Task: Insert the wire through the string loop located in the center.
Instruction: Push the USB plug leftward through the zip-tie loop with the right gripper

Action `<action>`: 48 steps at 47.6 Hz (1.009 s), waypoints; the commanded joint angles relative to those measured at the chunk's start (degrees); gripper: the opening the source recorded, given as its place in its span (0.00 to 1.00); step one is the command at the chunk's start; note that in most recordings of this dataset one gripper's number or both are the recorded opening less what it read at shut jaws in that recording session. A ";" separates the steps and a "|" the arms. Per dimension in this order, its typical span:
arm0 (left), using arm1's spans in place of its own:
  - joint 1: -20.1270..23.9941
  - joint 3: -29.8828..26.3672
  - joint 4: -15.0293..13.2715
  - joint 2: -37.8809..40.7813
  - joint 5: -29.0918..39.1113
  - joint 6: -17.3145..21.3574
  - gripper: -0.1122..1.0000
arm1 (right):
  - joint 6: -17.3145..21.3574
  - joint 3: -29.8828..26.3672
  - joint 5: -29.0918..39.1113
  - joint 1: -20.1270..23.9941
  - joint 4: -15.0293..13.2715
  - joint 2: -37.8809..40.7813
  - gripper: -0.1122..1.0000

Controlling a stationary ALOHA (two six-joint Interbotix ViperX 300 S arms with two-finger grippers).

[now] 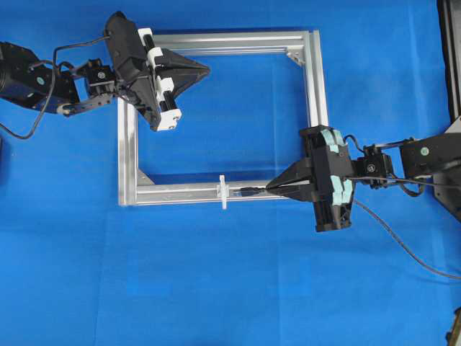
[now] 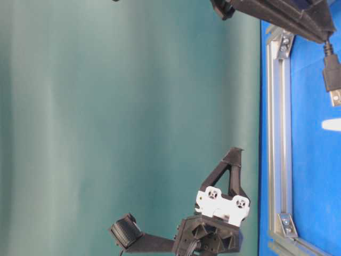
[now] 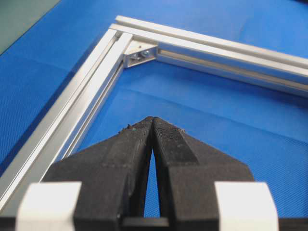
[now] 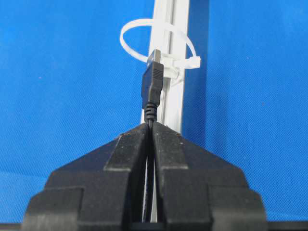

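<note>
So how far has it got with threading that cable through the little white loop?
Done: the right gripper is shut on the wire, just behind its plug. In hand: the plug points at the string loop on the aluminium bar, its tip just short of it in the overhead view. Left: pushing it through. The left gripper hangs shut and empty.
</note>
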 commanded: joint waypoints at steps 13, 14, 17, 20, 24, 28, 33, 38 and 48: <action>-0.18 -0.35 0.18 -1.67 -0.26 0.00 0.10 | 0.00 -0.70 -0.62 0.00 0.09 -0.88 0.08; -0.18 -0.35 0.18 -1.67 -0.26 0.00 0.10 | 0.00 -0.70 -0.62 0.00 0.18 -0.79 0.08; -0.18 -0.35 0.18 -1.67 -0.26 0.00 0.10 | 0.00 -0.70 -0.62 0.00 0.09 -0.88 0.08; -0.18 -0.35 0.18 -1.76 -0.26 0.00 0.10 | 0.00 -0.70 -0.62 0.00 0.09 -0.79 0.08; -0.18 -0.35 0.09 -1.76 -0.26 0.00 0.10 | 0.00 -0.70 -0.62 0.00 0.09 -0.79 0.08; -0.26 -0.35 0.18 -1.67 -0.26 0.00 0.10 | 0.00 -0.70 -0.53 0.00 0.09 -0.79 0.08; -0.26 -0.35 0.18 -1.67 -0.26 0.00 0.10 | 0.00 -0.70 -0.62 0.00 0.18 -0.79 0.08; -0.35 -0.35 0.18 -1.67 -0.26 0.00 0.10 | 0.00 -0.79 -0.62 0.00 0.09 -0.70 0.08; -0.35 -0.35 0.18 -1.67 -0.26 0.00 0.10 | 0.00 -2.46 -0.70 0.00 0.18 0.70 0.08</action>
